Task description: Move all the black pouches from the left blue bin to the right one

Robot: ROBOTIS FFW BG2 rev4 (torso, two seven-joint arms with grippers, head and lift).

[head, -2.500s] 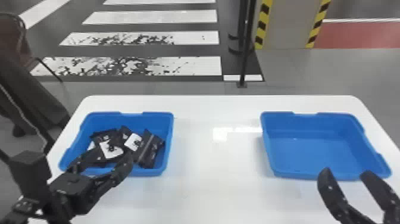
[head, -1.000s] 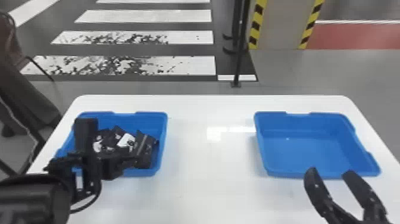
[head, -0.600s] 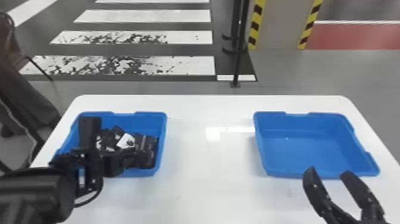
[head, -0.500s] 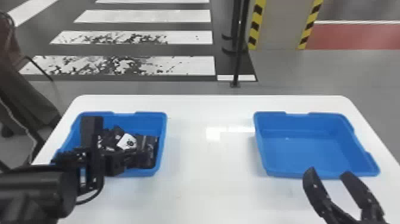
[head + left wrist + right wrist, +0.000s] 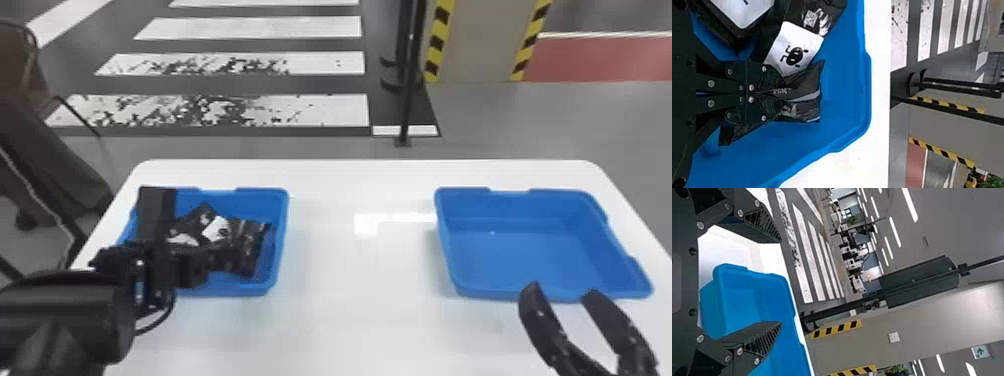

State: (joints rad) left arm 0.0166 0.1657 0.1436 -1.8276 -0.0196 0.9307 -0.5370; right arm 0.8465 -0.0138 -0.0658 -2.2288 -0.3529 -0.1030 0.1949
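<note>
Low inside the left blue bin [image 5: 283, 235], my left gripper [image 5: 214, 259] is at the rightmost black pouch [image 5: 248, 250]. In the left wrist view, the left gripper [image 5: 778, 94] is shut on that black pouch [image 5: 803, 111], whose far end fans out beyond the fingertips. Another pouch with a white label [image 5: 793, 55] lies right beside it, and more labelled pouches [image 5: 216, 227] are heaped in the bin, partly behind the arm. My right gripper [image 5: 562, 292] is parked open at the front edge of the right blue bin [image 5: 525, 250]; the right wrist view shows this gripper [image 5: 781, 282] with its fingers wide apart.
Both bins stand on a white table [image 5: 360, 280], with a wide stretch of tabletop between them. A thin black pole [image 5: 410, 75] rises behind the table, and a dark chair-like object [image 5: 45, 140] is at the far left.
The left arm has swung over the left bin, and its gripper has gone from open to shut on the pouch. The head view has shifted slightly; the right arm looks unmoved.
</note>
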